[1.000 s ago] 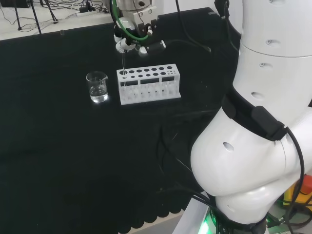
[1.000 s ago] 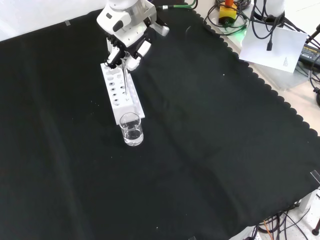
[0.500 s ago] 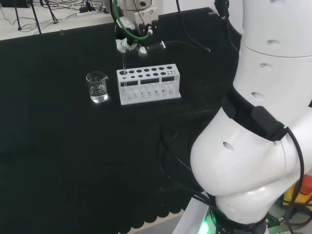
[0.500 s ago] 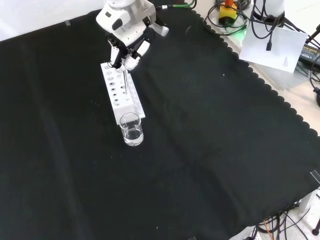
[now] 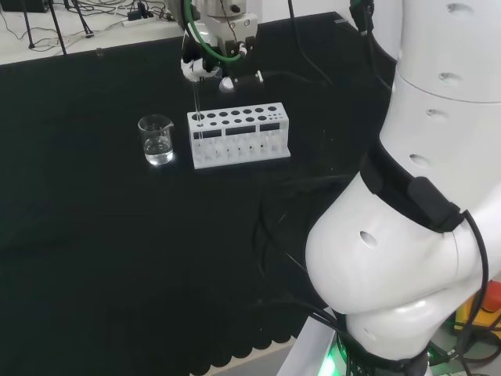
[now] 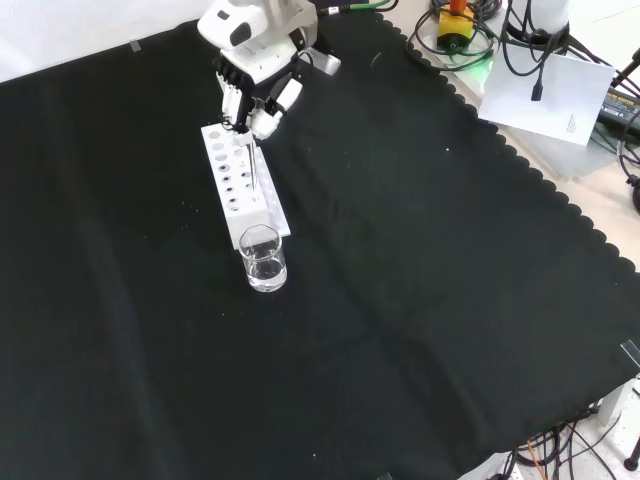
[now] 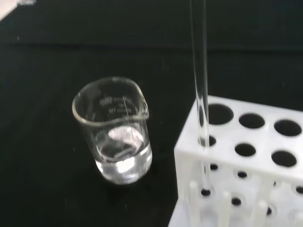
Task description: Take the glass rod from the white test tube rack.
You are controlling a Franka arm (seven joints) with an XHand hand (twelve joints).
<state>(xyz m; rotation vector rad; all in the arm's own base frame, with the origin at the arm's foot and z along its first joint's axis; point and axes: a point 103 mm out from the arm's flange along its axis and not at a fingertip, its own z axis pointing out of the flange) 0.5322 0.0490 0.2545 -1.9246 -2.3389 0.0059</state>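
The black and white hand (image 6: 255,85) pinches the top of the thin clear glass rod (image 7: 200,94), whose lower end apparently still sits in an end hole of the white plastic test tube rack (image 5: 239,135). Just beside that end stands a small clear glass beaker (image 5: 156,139) with faint, unreadable graduation marks, and the black cloth bench (image 6: 420,280) lies open toward its scalloped edge.

Legible text check: none readable in any view.

Beaker (image 7: 113,130): faint white graduation marks and print on wall in wrist view; characters too blurred to make out.

White sheet (image 6: 545,97) beyond worktop edge, front view upper right: small dark mark near one corner, too small to make out.

White test tube rack (image 5: 238,135): plain surfaces, no labels or numbers seen.
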